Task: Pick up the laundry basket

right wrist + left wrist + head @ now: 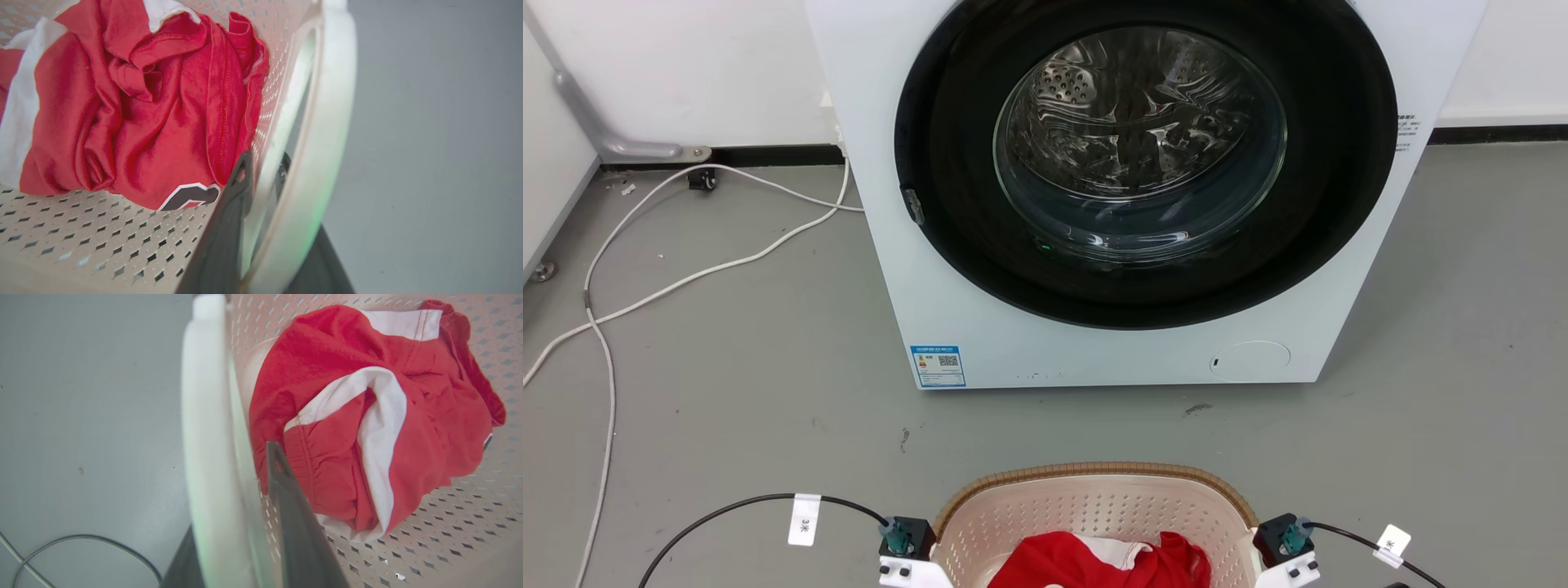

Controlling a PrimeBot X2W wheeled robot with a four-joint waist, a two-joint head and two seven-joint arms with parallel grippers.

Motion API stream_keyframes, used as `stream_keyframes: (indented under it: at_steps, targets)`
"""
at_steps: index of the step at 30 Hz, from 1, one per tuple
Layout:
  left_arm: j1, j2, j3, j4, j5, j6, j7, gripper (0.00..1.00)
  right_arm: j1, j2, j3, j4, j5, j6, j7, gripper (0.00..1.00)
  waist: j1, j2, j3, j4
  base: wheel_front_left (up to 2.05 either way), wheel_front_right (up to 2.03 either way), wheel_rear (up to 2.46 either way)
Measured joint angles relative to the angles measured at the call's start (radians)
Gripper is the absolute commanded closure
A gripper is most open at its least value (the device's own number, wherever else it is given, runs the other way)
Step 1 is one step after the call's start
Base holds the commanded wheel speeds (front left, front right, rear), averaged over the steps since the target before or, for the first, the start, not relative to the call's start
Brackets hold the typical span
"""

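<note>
Grey floor [727, 392] lies open around the laundry basket [1094, 506], left tool [231, 486] and right tool [265, 163] clamping its handles [204, 416].

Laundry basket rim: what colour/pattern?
Brown, woven-look rim on the cream perforated laundry basket; shows best in the head view.

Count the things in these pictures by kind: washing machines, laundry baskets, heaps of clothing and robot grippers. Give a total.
washing machine: 1
laundry basket: 1
heap of red and white clothing: 1
grippers (left gripper, right gripper): 2
Total: 5
</note>
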Motion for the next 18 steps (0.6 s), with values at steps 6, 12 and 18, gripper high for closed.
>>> stream_keyframes:
  at_steps: [6, 12, 18]
  targets:
    - [0.000, 0.001, -0.017, 0.001, -0.014, 0.000, -0.003, 1.00, -0.001, -0.001, 0.020, 0.002, 0.020, 0.000, -0.001, 1.00, 0.0001, 0.0000, 0.000, 0.000, 0.00, 0.00, 0.00]
    - [0.000, 0.002, -0.033, 0.002, -0.030, 0.000, -0.004, 1.00, -0.001, -0.003, 0.039, 0.003, 0.039, 0.000, -0.004, 1.00, 0.0001, 0.0000, 0.000, 0.000, 0.00, 0.00, 0.00]
    - [0.000, 0.003, -0.048, 0.004, -0.046, 0.000, -0.010, 1.00, -0.002, -0.003, 0.056, 0.005, 0.056, 0.000, -0.009, 1.00, 0.0001, 0.0000, 0.002, -0.001, 0.00, 0.00, 0.00]
